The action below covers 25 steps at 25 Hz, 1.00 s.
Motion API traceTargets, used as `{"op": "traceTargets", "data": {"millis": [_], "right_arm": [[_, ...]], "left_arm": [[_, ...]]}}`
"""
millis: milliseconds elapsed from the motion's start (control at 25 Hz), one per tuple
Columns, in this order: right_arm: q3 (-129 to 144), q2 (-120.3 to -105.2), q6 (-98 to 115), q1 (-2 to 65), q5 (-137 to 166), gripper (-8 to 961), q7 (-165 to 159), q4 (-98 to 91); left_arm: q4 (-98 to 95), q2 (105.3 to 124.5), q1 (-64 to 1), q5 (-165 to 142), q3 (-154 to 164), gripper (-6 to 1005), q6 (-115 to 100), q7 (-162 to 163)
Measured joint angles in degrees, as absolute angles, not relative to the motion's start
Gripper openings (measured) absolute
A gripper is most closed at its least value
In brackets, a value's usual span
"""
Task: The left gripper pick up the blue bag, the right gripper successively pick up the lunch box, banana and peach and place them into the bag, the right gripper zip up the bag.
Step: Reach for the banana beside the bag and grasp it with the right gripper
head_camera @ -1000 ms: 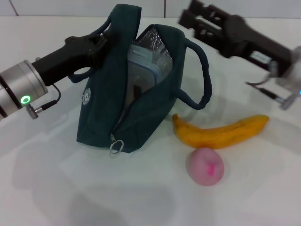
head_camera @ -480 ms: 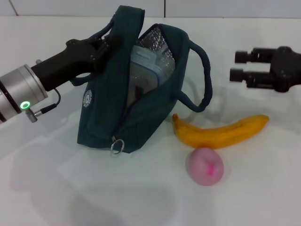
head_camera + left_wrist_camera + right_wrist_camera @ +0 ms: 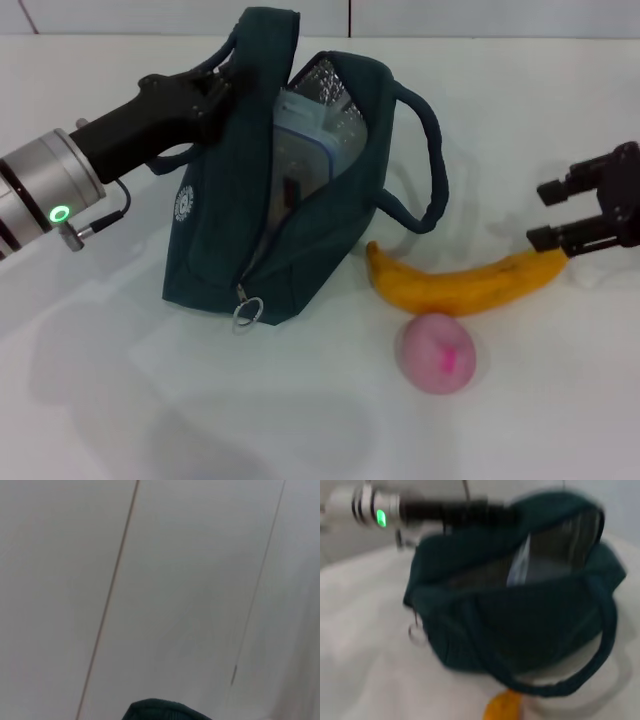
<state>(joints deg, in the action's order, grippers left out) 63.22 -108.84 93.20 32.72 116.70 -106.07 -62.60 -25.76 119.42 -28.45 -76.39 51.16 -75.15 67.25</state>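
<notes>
The blue bag stands open on the white table, its top held up by my left gripper, which is shut on the bag's near handle and rim. The clear lunch box stands inside the bag against the silver lining. The banana lies to the right of the bag, and the pink peach lies just in front of it. My right gripper is open, low over the banana's right end. The right wrist view shows the bag, the lunch box and the banana's tip.
The bag's free handle loops out toward the banana. The zipper's ring pull hangs at the bag's front end. The left wrist view shows only wall panels and an edge of the bag.
My right gripper has moved from the back, near the bag's opening, to the right and down to the banana's right end. The bag and left arm have hardly moved.
</notes>
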Motion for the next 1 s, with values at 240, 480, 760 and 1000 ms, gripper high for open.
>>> {"op": "traceTargets", "data": {"millis": [240, 480, 760, 1000], "right_arm": [[63.8, -110.4, 95.46, 38.02, 126.97, 630, -106.22, -62.58], [68.43, -111.59, 95.22, 42.81, 132.64, 635, -106.14, -61.35], [70.2, -113.71, 95.15, 45.31, 135.71, 655, -106.67, -60.63], [75.9, -115.71, 92.99, 47.13, 140.38, 820, -108.91, -58.68]], "left_arm": [[-23.68, 119.41, -28.55, -74.13, 51.15, 39, -75.09, 65.26], [-23.34, 119.6, -28.67, -73.89, 51.16, 37, -75.3, 64.18], [-22.84, 119.62, -29.12, -72.71, 51.17, 37, -75.25, 64.06], [-22.83, 119.56, -29.51, -72.67, 51.16, 37, -75.33, 63.98]]}}
